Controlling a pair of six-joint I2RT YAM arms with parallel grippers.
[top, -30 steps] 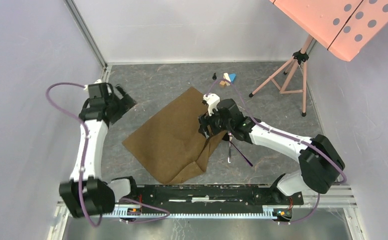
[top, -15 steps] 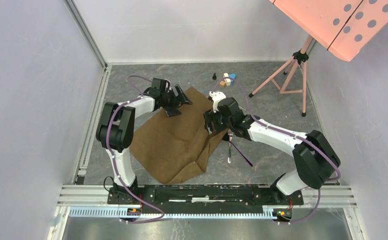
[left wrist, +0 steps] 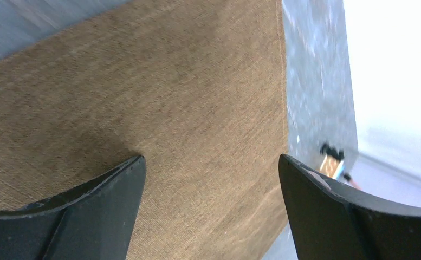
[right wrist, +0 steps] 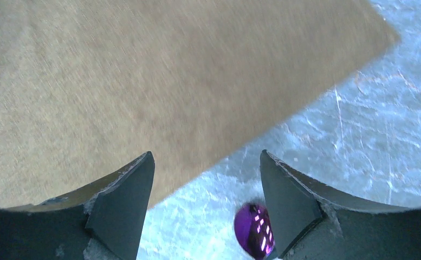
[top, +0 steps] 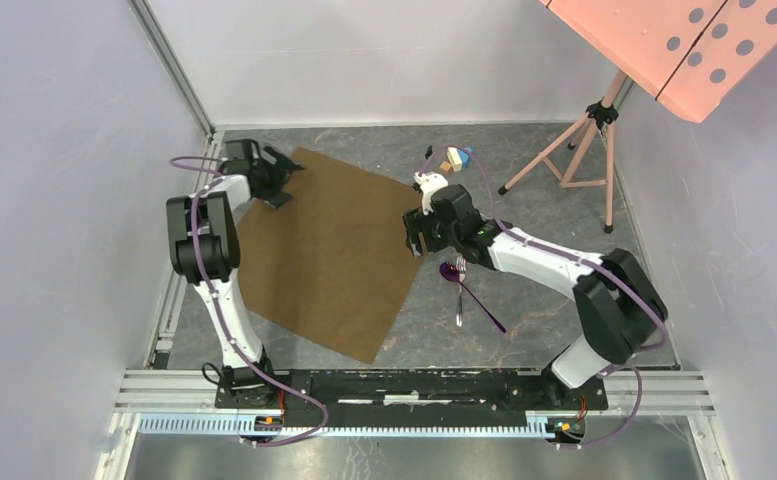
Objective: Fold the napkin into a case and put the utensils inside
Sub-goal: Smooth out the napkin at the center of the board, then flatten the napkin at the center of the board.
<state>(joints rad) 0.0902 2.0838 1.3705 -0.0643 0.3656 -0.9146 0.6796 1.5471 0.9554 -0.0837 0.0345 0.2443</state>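
Observation:
The brown napkin (top: 329, 250) lies spread flat as one large square; no case is in view. My left gripper (top: 286, 180) hovers open over the cloth's far left corner, with only cloth (left wrist: 143, 97) between its fingers (left wrist: 211, 158). At the napkin's right corner my right gripper (top: 414, 240) is open and holds nothing. In the right wrist view its jaws (right wrist: 206, 153) straddle the cloth edge (right wrist: 143, 81) and grey table. The purple spoon (top: 451, 270) lies just right of the cloth, its bowl (right wrist: 254, 235) beside my right finger. The silver fork (top: 459, 295) lies across the spoon's handle.
Small coloured toy blocks (top: 454, 158) sit at the back near the right wrist. A pink tripod stand (top: 576, 150) with a perforated pink board (top: 684, 40) stands at the back right. Walls close the left, back and right sides. A metal rail (top: 414, 385) runs along the near edge.
The napkin, bunched and folded at its near corner before, now lies flat and reaches further back-left. My left arm swung in over the cloth, then back to its far left corner.

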